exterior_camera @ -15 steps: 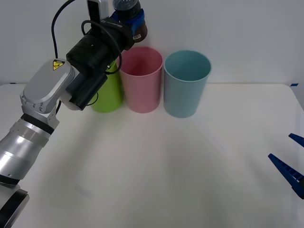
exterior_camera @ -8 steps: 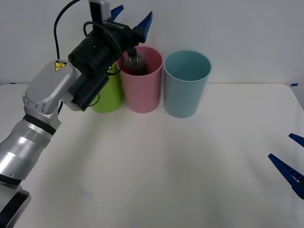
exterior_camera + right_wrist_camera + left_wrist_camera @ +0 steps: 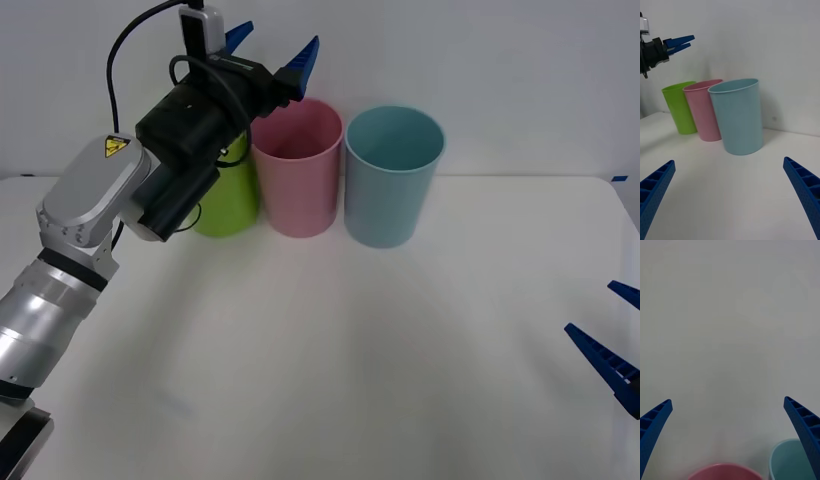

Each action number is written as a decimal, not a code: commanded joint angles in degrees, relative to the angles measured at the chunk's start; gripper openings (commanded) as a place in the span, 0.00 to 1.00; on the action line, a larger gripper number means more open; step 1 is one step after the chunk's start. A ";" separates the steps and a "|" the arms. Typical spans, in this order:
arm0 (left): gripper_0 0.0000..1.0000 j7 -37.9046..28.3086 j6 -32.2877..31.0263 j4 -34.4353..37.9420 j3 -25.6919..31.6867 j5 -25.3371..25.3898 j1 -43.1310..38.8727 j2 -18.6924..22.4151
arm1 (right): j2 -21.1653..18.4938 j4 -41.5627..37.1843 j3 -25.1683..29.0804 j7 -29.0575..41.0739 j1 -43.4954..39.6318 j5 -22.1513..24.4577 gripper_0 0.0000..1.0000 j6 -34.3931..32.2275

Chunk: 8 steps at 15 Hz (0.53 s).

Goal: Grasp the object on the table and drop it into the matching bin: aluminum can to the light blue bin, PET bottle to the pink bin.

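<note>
1. Front view: right gripper (image 3: 612, 345) sits nearest, fingers spread wide, empty, low over the wide white table (image 3: 330, 340).
2. Farther back stand the tall round pink plastic bin (image 3: 296, 165) and light blue plastic bin (image 3: 392, 173).
3. Left gripper (image 3: 270, 52) hangs above the pink bin's rim, fingers wide apart and empty; the bottle cannot be seen.

A lime green bin (image 3: 228, 195) is standing upright at the left end of the row, a plain pale wall (image 3: 480, 60) rising behind it.

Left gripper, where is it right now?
In the front view the left gripper hangs open above the back-left rim of the pink bin, which stands between the green bin and the light blue bin.
</note>
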<state>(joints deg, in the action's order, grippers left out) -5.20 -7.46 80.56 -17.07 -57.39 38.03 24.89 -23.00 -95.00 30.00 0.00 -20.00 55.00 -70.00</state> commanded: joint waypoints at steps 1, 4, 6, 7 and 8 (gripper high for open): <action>1.00 0.19 -0.28 3.20 -0.07 3.24 -2.87 2.35 | 0.00 0.00 0.00 0.00 0.00 0.00 1.00 0.00; 1.00 0.54 -0.54 7.42 0.02 6.85 -6.83 5.96 | 0.00 0.00 0.00 0.00 0.00 0.00 1.00 0.00; 1.00 1.07 -1.42 10.58 1.07 9.22 -10.52 8.24 | 0.00 0.00 0.00 0.00 0.00 0.00 1.00 0.00; 1.00 1.34 -2.83 11.81 2.39 9.84 -12.63 8.77 | 0.00 0.00 0.00 0.00 0.00 0.00 1.00 0.00; 1.00 1.60 -5.02 12.78 4.15 10.10 -14.82 9.03 | 0.00 0.00 0.00 0.00 0.00 0.00 1.00 0.00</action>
<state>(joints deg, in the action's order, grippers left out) -3.80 -10.94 92.58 -14.15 -47.54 24.79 33.69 -23.00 -95.00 30.00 0.00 -20.00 55.00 -70.00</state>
